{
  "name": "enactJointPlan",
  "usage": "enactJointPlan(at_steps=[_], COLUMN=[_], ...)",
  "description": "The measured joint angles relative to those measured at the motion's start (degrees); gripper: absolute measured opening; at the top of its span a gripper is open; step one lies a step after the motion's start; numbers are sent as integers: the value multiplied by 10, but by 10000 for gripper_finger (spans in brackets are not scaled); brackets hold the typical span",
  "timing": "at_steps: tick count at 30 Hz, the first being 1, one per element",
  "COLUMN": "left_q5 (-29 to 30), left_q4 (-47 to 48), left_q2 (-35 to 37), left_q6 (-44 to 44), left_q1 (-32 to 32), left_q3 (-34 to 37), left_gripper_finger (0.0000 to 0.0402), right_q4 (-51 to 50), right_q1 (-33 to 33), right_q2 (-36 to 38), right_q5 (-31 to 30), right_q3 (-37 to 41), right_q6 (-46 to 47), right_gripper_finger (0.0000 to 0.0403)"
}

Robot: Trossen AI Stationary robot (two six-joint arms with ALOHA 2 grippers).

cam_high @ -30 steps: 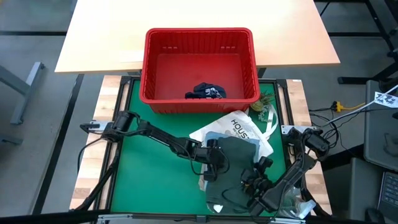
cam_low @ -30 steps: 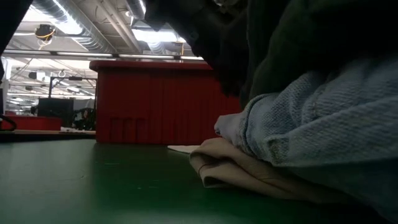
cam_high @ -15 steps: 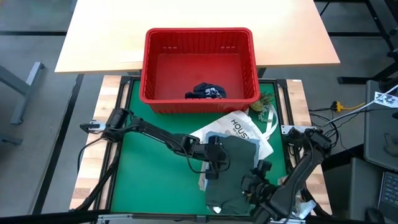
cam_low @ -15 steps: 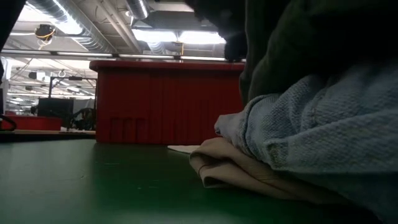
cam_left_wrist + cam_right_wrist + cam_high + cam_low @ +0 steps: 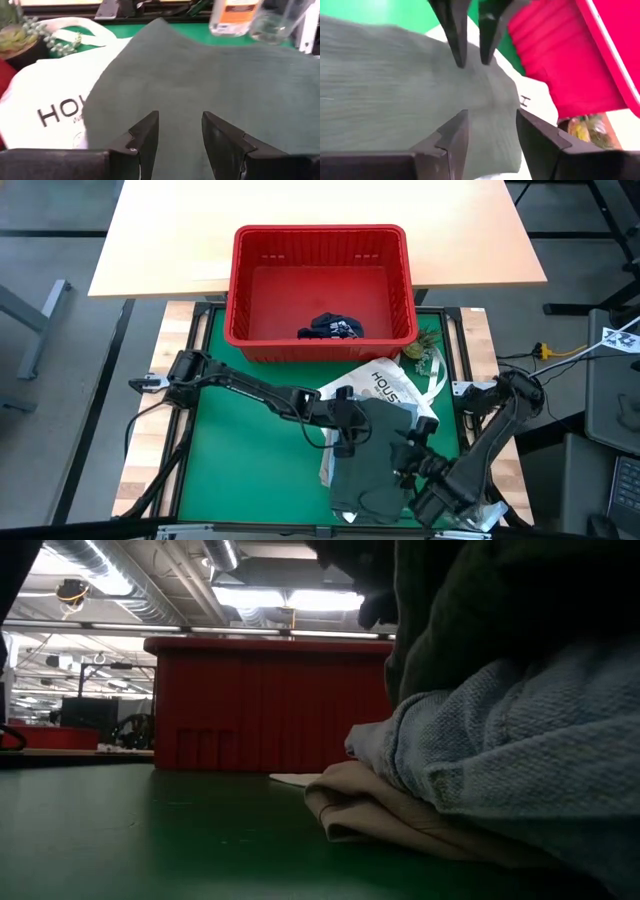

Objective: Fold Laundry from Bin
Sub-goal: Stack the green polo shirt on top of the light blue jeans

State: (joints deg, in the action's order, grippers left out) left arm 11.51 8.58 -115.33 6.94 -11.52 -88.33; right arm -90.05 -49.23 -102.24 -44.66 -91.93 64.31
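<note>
Left to right across the counter (image 5: 250, 470): the left end effector (image 5: 347, 425) hovered near the counter's middle, fingers spread above the left edge of the dark olive-green garment (image 5: 375, 455), pinching nothing. That garment lay flat near the front edge, on top of a light blue shirt (image 5: 520, 760), a beige garment (image 5: 400, 815) and a white tote bag (image 5: 385, 385). The right end effector (image 5: 408, 460) hung over the garment's right side, fingers likewise apart and empty. To fold well, both should probably pinch only the top layer at matching edges, leaving the clothes beneath undisturbed. At the back edge, the red bin (image 5: 320, 240) held only navy shorts (image 5: 330, 329), against its front wall.
</note>
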Motion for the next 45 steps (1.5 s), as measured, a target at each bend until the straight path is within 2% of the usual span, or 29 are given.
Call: enactJointPlan(at_steps=[4, 8, 13, 17, 22, 25, 33, 40, 45], left_q5=[1, 0, 2, 9, 9, 11, 15, 16, 23], left_q4=[-1, 2, -1, -2, -5, -3, 2, -6, -3], left_q2=[0, -7, -14, -26, -35, -33, -1, 0, 0], left_q6=[0, 1, 2, 2, 2, 2, 0, -2, -13], left_q1=[12, 23, 30, 34, 40, 42, 40, 42, 55], left_q3=[9, 27, 44, 59, 70, 72, 37, 13, 32], left_gripper_finger=[144, 144, 144, 144, 144, 144, 144, 144, 144], right_q4=[7, 65, 180, 231, 220, 180, -5, 19, 24], right_q1=[16, 32, 57, 63, 61, 61, 61, 68, 99], right_q2=[0, 0, -1, 1, 0, -1, -1, 15, 15], right_q5=[14, 34, 131, 149, 136, 142, 142, 36, 18], right_q3=[65, 153, 255, 294, 290, 266, 125, 88, 131], right_q6=[29, 48, 45, 45, 44, 42, 40, -30, -9], right_gripper_finger=[166, 166, 166, 166, 166, 166, 166, 166, 166])
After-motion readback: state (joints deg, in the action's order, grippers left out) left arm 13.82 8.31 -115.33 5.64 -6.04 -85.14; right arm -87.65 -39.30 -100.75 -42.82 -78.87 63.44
